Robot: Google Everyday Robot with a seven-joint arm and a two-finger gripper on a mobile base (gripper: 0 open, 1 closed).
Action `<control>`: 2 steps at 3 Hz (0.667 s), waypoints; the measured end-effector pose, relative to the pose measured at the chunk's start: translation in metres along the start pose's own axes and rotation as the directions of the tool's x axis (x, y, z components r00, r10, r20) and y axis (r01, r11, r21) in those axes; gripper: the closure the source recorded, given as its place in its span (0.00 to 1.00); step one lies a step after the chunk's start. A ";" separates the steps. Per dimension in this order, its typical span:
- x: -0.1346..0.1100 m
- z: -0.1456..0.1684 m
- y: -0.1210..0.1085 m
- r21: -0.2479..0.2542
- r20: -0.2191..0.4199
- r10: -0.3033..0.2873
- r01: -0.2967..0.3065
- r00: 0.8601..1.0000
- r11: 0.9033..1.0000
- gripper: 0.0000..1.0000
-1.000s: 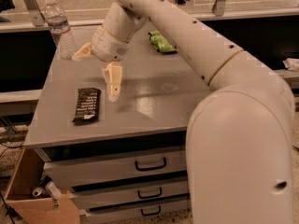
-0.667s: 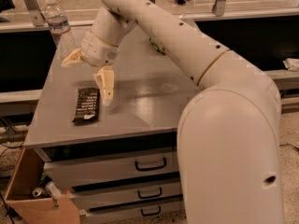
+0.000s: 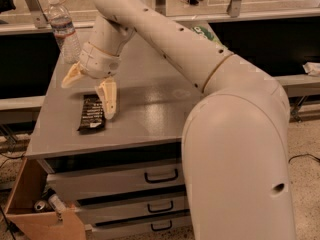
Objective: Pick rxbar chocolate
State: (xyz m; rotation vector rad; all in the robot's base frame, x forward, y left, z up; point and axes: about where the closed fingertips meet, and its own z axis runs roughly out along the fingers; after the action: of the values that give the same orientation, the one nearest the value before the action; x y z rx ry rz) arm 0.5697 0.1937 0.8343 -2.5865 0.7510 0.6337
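Drawers, three, stacked below the grey counter; rxbar chocolate, dark wrapper, flat on the counter near its front left edge; gripper over the bar's far end, fingers spread wide apart, one just beside the bar's right edge; water bottle upright at the far left corner

hand above rxbar chocolate, one finger hiding its right edge | green bag mostly behind arm
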 end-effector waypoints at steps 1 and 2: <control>0.001 0.001 0.000 -0.009 -0.004 -0.007 0.007 1.000 1.000 0.41; 0.000 -0.002 -0.001 -0.010 -0.004 -0.007 0.007 1.000 1.000 0.65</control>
State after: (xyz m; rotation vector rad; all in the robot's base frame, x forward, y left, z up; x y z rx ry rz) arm 0.5705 0.1939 0.8360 -2.5987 0.7420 0.6315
